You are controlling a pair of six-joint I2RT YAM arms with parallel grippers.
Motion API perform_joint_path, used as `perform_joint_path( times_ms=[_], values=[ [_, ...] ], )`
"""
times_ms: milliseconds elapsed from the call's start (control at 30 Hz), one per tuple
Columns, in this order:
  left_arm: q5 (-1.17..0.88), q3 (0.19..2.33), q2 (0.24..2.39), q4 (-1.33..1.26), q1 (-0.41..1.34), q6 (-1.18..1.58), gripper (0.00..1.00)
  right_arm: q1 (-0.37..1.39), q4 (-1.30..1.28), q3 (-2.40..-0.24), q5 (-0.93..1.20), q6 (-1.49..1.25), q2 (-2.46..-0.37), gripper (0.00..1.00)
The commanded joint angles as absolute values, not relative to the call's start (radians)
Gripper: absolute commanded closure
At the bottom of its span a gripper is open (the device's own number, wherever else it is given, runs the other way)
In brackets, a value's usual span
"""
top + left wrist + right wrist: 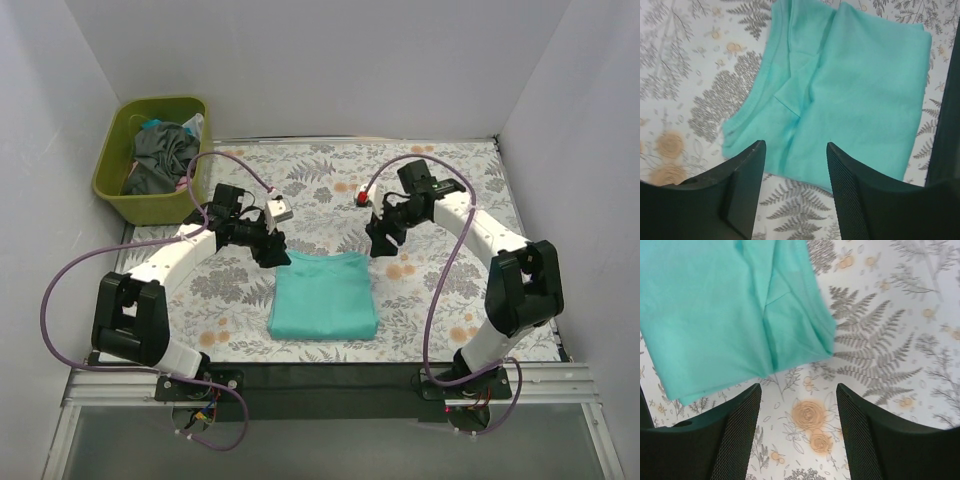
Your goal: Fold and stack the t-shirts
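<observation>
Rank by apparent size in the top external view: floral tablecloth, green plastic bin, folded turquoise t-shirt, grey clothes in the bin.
1. Floral tablecloth
2. Green plastic bin
3. Folded turquoise t-shirt
4. Grey clothes

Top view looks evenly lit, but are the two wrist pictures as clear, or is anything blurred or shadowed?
Top view: soft, even light, no glare, only faint shadows under the arms. Left wrist: shirt sharp and shadowless, with the close-up fingers dark against it. Right wrist: table print blurred toward the right, fingers dark, but their pad texture shows.
</observation>
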State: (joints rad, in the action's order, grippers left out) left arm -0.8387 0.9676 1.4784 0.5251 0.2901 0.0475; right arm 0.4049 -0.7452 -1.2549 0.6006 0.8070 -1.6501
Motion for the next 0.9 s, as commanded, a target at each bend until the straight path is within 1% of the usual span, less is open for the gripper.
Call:
perform_joint_path(
  times_ms=[0, 100, 133, 167, 267, 367, 533, 767, 867],
  values=[
    [-0.871, 1.032, 1.459, 0.539, 0.288, -0.040, 0.50, 0.377, -0.762, -1.350, 0.675, 0.758, -1.666, 0.43],
    [-0.871, 1.061, 1.514, 0.523, 0.328, -0.052, 0.50, 0.379, -0.758, -1.452, 0.768, 0.692, -1.773, 0.49],
    [-0.865, 1.063, 1.529, 0.500, 0.357, -0.040, 0.50, 0.380, -0.758, -1.518, 0.791, 0.663, -1.842, 0.54],
    [-0.847, 1.062, 1.545, 0.480, 0.374, -0.032, 0.50, 0.383, -0.755, -1.555, 0.814, 0.635, -1.879, 0.57],
    [-0.818, 1.020, 1.548, 0.402, 0.431, -0.037, 0.50, 0.399, -0.746, -1.673, 0.893, 0.534, -2.005, 0.62],
    [-0.775, 0.976, 1.554, 0.327, 0.471, -0.054, 0.50, 0.413, -0.686, -1.719, 0.928, 0.427, -2.091, 0.64],
    [-0.761, 0.954, 1.586, 0.279, 0.520, -0.080, 0.50, 0.440, -0.611, -1.726, 0.933, 0.351, -2.170, 0.67],
    [-0.759, 0.953, 1.644, 0.273, 0.549, -0.103, 0.50, 0.483, -0.580, -1.661, 0.951, 0.333, -2.200, 0.68],
    [-0.756, 0.956, 1.667, 0.262, 0.558, -0.095, 0.52, 0.497, -0.542, -1.626, 0.939, 0.315, -2.215, 0.69]
  ],
)
